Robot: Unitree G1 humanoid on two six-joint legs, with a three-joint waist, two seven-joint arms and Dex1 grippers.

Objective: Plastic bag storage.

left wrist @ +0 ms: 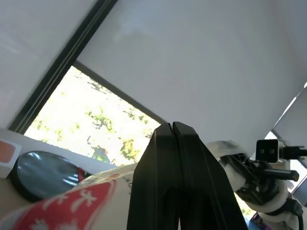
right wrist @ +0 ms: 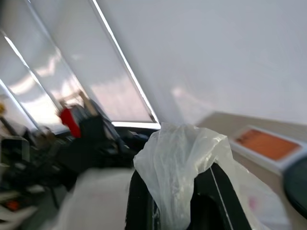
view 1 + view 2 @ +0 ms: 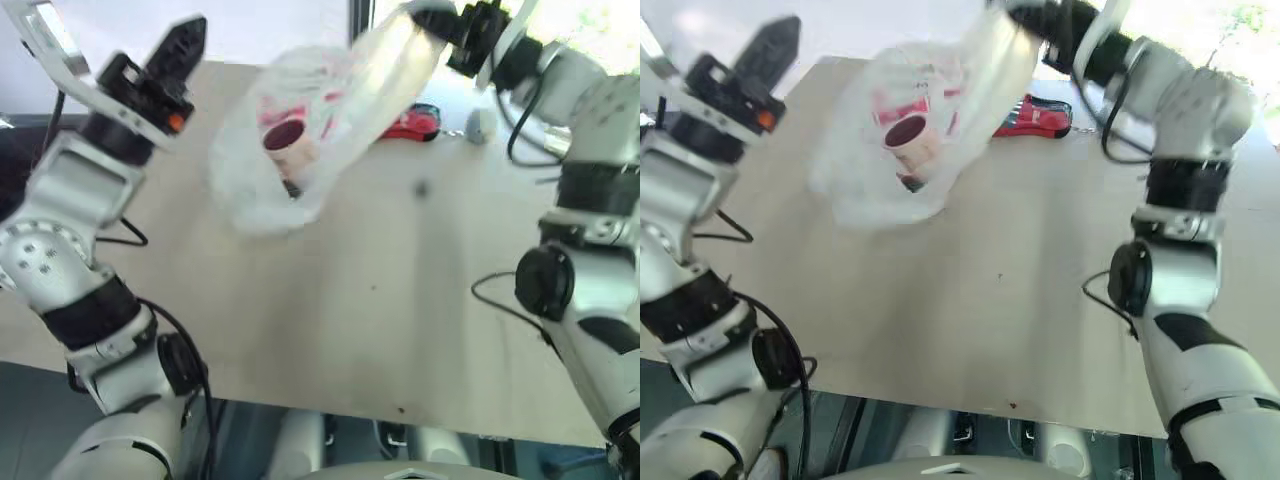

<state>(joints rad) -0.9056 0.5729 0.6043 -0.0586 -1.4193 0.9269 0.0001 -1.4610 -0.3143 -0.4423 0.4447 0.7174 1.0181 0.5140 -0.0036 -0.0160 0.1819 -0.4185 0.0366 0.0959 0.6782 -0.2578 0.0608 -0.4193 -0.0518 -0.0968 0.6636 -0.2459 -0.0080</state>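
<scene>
Thin white plastic, printed in red: the bag [image 3: 300, 140] hangs in the air above the far part of the wooden table [image 3: 380, 300], strung from one corner. Pinched at that corner by the right gripper [image 3: 455, 30], fingers closed tight on a bunched fold of film, clearly seen in the right wrist view with the plastic [image 2: 180, 167] welling up between the black fingers. Something dark and round, perhaps a small bottle, shows through the sagging belly of the bag; hard to say exactly what. Left gripper [image 3: 185, 45] raised at the bag's other side, fingers pressed together on nothing, just beside the hanging film but apart from it.

For the step in hand, probably lifting and straightening the bag before folding or stowing: best to keep the pinch firm, since thin film slips easily, and to lift slowly so the weight inside does not swing or tear the corner. Worth opening the left fingers before reaching for the loose lower edge. Red-and-black pouch [image 3: 410, 122] lies on the table behind the bag, untouched.
</scene>
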